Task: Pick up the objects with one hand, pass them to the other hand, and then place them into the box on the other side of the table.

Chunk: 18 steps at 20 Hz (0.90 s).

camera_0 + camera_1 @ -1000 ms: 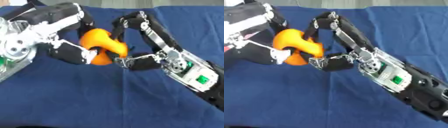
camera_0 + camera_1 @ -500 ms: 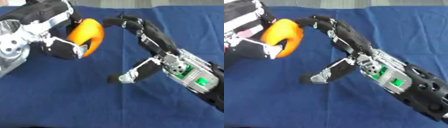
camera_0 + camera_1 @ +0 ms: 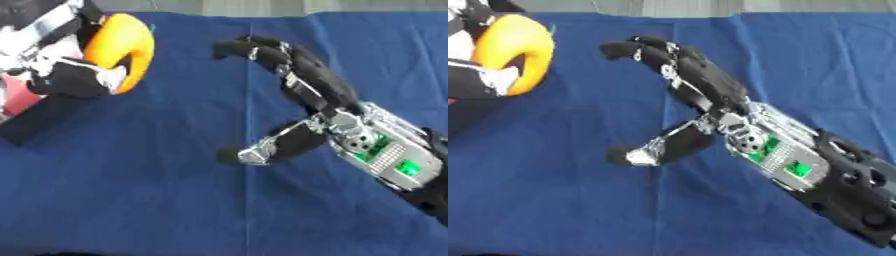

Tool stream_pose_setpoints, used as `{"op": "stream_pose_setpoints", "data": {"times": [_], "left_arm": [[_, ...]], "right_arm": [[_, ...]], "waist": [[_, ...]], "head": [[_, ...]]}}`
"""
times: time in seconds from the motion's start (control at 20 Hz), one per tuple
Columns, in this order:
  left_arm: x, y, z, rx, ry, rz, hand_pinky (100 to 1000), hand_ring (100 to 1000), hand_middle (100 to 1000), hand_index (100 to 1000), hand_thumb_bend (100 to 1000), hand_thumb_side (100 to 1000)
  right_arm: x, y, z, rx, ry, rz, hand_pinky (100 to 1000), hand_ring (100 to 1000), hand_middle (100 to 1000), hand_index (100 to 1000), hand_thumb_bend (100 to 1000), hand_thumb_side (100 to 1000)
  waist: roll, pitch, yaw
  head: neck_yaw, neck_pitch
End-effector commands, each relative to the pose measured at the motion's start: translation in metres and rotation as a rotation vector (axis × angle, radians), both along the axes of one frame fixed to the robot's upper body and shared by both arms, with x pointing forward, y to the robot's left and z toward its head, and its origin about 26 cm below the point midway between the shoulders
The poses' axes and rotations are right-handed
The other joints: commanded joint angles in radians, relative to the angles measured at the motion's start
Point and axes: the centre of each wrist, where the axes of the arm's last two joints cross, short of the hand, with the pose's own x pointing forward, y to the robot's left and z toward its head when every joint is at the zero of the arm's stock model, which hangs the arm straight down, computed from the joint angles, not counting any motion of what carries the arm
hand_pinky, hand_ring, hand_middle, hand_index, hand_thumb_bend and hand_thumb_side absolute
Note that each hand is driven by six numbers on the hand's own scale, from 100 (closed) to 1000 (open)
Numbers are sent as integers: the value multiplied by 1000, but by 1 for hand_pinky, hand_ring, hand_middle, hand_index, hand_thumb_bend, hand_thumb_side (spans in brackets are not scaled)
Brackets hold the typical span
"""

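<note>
An orange curved object [image 3: 122,47], shaped like a thick crescent, is held at the upper left with my left hand [image 3: 66,75] shut on it, above the blue cloth. My right hand [image 3: 302,107] hangs open over the middle of the table. Its fingers reach up and left, its thumb points down and left, and nothing is in it. A wide gap of cloth lies between the two hands.
A blue cloth [image 3: 157,190] covers the table. A dark box [image 3: 35,120] with a reddish inside shows at the left edge under my left arm. Grey floor runs along the top edge.
My right hand let go of the orange object and opened, staying about where it was. My left hand carried the object up and left, toward the box side.
</note>
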Motion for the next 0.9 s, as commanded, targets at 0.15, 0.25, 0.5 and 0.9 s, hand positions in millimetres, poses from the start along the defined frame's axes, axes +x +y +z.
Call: {"op": "stream_pose_setpoints", "data": {"times": [0.15, 0.25, 0.5, 0.9], "left_arm": [[17, 46, 18, -63, -113, 201, 756, 483, 316, 374, 100, 179], [29, 61, 15, -83, -131, 270, 763, 485, 318, 378, 100, 183], [57, 94, 5, -115, -162, 394, 768, 493, 335, 405, 100, 185], [79, 120, -11, -145, -163, 480, 796, 528, 404, 487, 100, 172]], "right_arm": [[-1, -7, 9, 3, -41, -24, 864, 847, 770, 907, 560, 345], [-1, -9, 9, 6, -43, -26, 867, 848, 773, 905, 494, 345], [0, -15, 9, 5, -48, -42, 860, 834, 757, 880, 541, 259], [1, -20, 12, 66, -15, -91, 836, 797, 694, 817, 641, 182]], "waist": [[-6, -32, -5], [-9, -33, -7], [-17, -34, -17], [-23, -29, -29]], "head": [[33, 2], [47, -1], [86, -11], [126, -30]]}}
